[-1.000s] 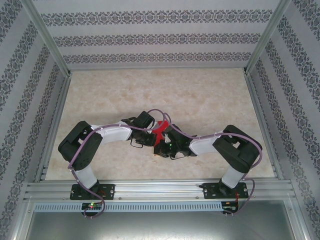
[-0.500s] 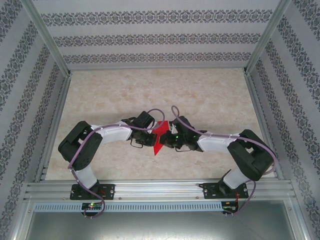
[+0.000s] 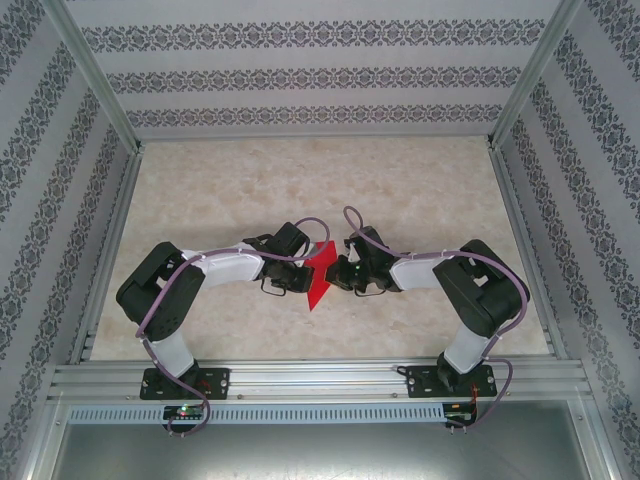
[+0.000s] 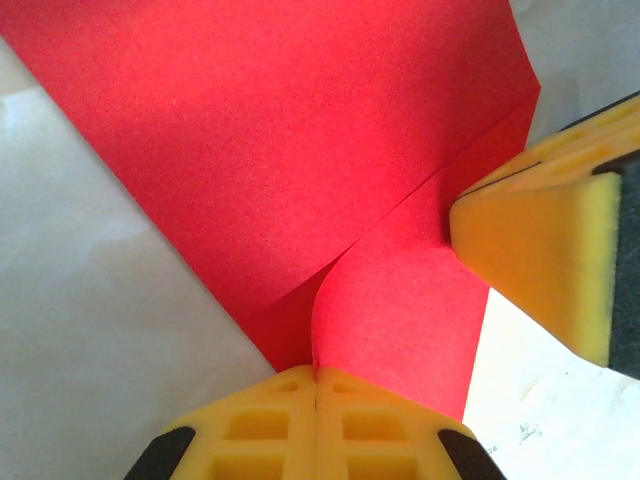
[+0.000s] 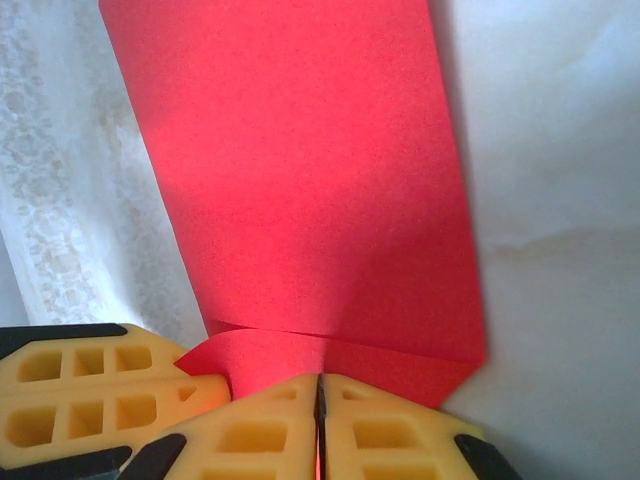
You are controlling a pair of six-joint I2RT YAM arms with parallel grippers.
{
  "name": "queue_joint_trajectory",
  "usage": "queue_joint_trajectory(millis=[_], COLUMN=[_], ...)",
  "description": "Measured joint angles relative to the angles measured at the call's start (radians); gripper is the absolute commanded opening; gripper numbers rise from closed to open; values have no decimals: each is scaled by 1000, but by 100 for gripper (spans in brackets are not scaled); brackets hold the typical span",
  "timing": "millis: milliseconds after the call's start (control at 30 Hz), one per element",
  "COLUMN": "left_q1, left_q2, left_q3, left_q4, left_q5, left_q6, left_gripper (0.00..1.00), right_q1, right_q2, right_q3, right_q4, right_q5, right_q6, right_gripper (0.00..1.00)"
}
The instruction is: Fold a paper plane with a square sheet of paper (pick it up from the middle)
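Note:
The red square sheet of paper (image 3: 318, 278) lies partly folded on the table, between both grippers, with a pointed end toward the near edge. My left gripper (image 3: 302, 272) is shut on its left side. In the left wrist view the yellow pads (image 4: 270, 420) pinch a curled flap of the sheet (image 4: 300, 170). My right gripper (image 3: 337, 272) is shut on the opposite side, and in its wrist view the jaws (image 5: 320, 382) clamp the sheet's creased edge (image 5: 300, 180). The two grippers' fingers nearly touch. A paper plane is out of view.
The marble-patterned table (image 3: 400, 180) has patterned walls on three sides and aluminium rails (image 3: 320, 380) along the near edge. Both arm bases stand on that rail. The other gripper's yellow finger (image 4: 530, 250) crowds the left wrist view.
The right arm lifted off the sheet, swung out to the right, then drew its elbow back in. More of the red paper now shows, lying on the table and ending in a point. The left arm stayed put.

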Motion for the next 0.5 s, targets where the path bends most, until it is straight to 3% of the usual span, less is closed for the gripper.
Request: queue_joint_trajectory(millis=[233, 500], left_q1=[0, 0], left_q2=[0, 0], left_q3=[0, 0], left_q4=[0, -2], left_q5=[0, 0], left_q6=[0, 0], left_gripper=[0, 1], right_q1=[-55, -75], right_q2=[-44, 51], right_q3=[30, 44], right_q4=[-24, 4], right_q5=[-11, -27], right_q6=[-19, -23], right_gripper=[10, 10])
